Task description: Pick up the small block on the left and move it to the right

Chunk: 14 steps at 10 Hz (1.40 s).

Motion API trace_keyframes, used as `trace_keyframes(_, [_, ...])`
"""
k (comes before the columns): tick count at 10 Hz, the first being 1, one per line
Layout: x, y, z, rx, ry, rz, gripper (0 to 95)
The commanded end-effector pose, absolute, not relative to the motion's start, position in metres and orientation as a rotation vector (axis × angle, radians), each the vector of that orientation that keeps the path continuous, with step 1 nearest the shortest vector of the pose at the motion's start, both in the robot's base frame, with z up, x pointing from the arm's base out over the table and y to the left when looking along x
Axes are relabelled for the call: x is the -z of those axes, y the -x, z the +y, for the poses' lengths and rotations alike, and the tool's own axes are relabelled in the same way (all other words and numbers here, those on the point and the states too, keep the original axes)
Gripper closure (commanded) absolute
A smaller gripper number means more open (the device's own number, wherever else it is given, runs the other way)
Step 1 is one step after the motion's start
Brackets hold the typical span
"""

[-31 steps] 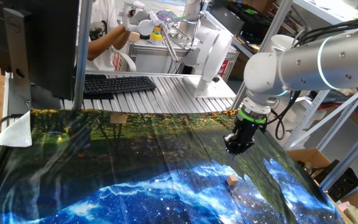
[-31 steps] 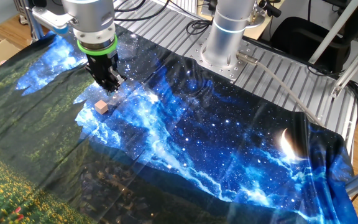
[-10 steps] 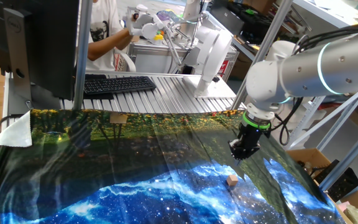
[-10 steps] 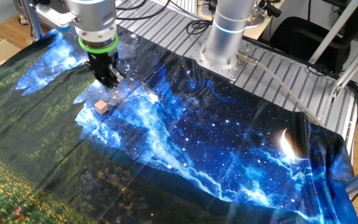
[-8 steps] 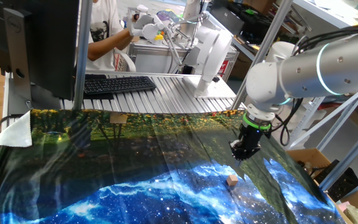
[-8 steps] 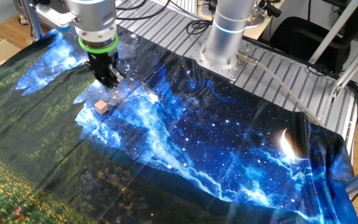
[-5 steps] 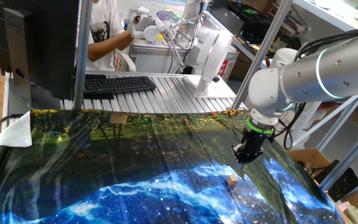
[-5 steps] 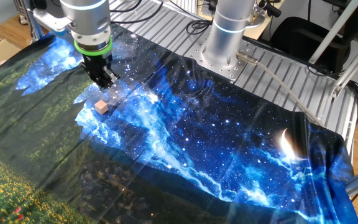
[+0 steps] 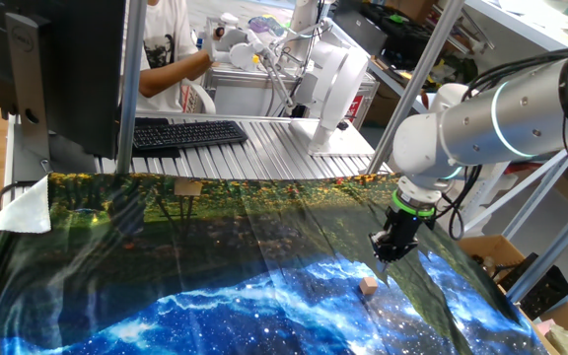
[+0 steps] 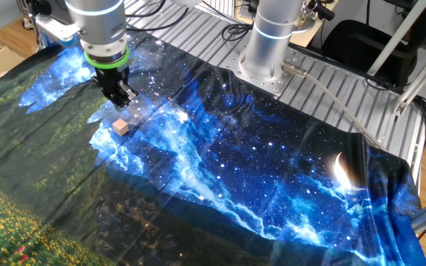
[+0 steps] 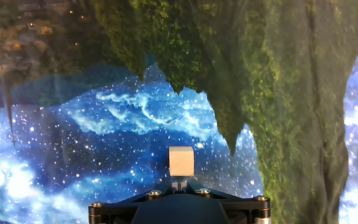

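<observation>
A tiny light-tan wooden block (image 9: pixel 368 285) (image 10: pixel 120 127) (image 11: pixel 181 161) sits on a cloth (image 10: pixel 257 170) printed with a blue starry sky and green mossy landscape, spread over the counter (image 10: pixel 198 22). The block stands free, with nothing touching it.

In one fixed view, the black pincer (image 9: pixel 383 252) (image 10: pixel 120 100) hangs just above the block, at about 1 o'clock from it. In the other fixed view, the pincer is at 12 o'clock from the block, near it but apart. It holds nothing, and its fingers are closed.

In the hand view, the block appears at center, just above the dark pincer body at the bottom edge.

Behind the counter at 11 o'clock lie a black keyboard (image 9: pixel 187 132) and a dark monitor (image 9: pixel 62 69). A Dell logo is visible on the monitor.
</observation>
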<state>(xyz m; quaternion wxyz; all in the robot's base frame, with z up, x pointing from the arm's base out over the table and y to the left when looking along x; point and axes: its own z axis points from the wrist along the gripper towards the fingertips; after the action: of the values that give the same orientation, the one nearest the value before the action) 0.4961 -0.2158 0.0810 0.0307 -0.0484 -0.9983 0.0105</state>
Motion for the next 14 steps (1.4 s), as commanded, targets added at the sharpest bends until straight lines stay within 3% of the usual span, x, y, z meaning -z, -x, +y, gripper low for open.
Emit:
trace_keyframes(1, [-0.08, -0.496, -0.216, -0.032, 0.154, -3.084, 95.0])
trace_keyframes(14, [-0.055, -0.505, -0.214, -0.023, 0.149, -3.102, 95.0])
